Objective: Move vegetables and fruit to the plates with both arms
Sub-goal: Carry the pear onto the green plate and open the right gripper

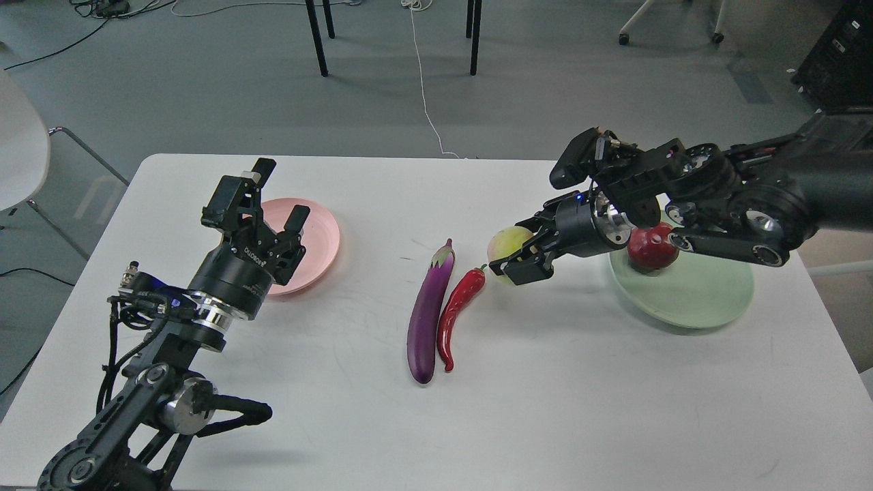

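Note:
My right gripper (513,258) is shut on the yellow-green fruit (510,243) and holds it above the table, right of the eggplant. The dark-red pomegranate (653,247) lies on the pale green plate (689,293), partly behind my right arm. The purple eggplant (428,316) and the red chili pepper (460,314) lie side by side at the table's middle. My left gripper (278,198) is open and empty, raised over the near edge of the salmon pink plate (320,235), which is empty.
The white table (580,409) ends close behind the plates. Chair and table legs (317,37) and a white cable (426,102) are on the grey floor behind. A white chair (20,143) stands at the far left.

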